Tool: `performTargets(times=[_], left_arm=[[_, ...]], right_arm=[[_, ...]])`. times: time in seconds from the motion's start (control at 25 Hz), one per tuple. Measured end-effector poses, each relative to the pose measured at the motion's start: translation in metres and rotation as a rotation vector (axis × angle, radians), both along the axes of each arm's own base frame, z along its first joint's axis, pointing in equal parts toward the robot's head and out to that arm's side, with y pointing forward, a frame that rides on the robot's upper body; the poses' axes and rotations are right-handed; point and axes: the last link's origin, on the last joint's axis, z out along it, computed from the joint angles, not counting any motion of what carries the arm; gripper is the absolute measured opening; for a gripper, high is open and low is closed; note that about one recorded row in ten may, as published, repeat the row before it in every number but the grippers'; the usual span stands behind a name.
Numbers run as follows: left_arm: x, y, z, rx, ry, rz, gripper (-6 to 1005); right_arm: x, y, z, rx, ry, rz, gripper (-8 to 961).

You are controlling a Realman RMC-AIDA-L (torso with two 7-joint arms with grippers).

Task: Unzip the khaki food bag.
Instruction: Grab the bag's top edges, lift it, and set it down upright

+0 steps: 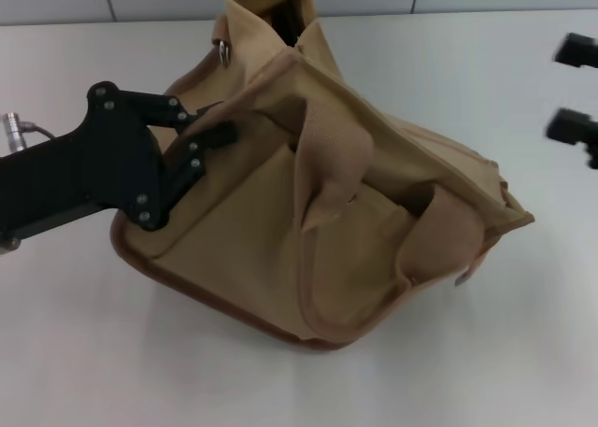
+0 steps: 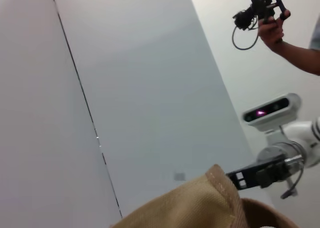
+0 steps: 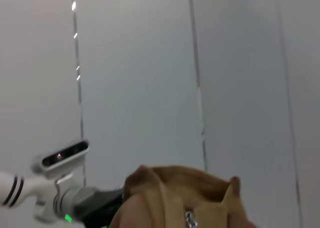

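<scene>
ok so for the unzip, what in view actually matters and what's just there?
Belongs to the job:
- khaki food bag, slumped on the table
- its metal zipper pull
- left pincer, closed on the bag's upper edge
- right pincer, off the bag at the right edge

Just there:
- white table
- person's hand holding a black device

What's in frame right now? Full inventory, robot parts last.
khaki food bag: 1, tan with brown trim, centre of the table, slumped on its side, top partly open
webbing handles: 2, tan, draped over the bag's front
metal ring: 1, silver, bag's far upper corner
table: 1, white, under the bag
person's hand: 1, holding a black device, background of the left wrist view
left hand: 1, black, gripping the bag's upper edge
right hand: 1, black, right edge, clear of the bag
</scene>
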Motion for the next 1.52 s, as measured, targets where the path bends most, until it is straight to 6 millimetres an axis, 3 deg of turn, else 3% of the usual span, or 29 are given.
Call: performTargets(times=[0.52,1.0,1.52], left_arm=[[0.008,0.001,-0.001,-0.006,-0.004,-0.038,61],[0.011,0.002,-0.005,-0.024,0.004,-0.041,61],[0.016,0.005,-0.007,-0.029,0.008,-0.059,61]], right_arm=[[-0.059,0.052,-0.026,-0.053,-0.183,0.086,777],[-0.092,0.064,-0.061,-0.172,-0.317,0.161,770],[-0.114,0.066,-0.082,-0.211,-0.397,0.215,762]])
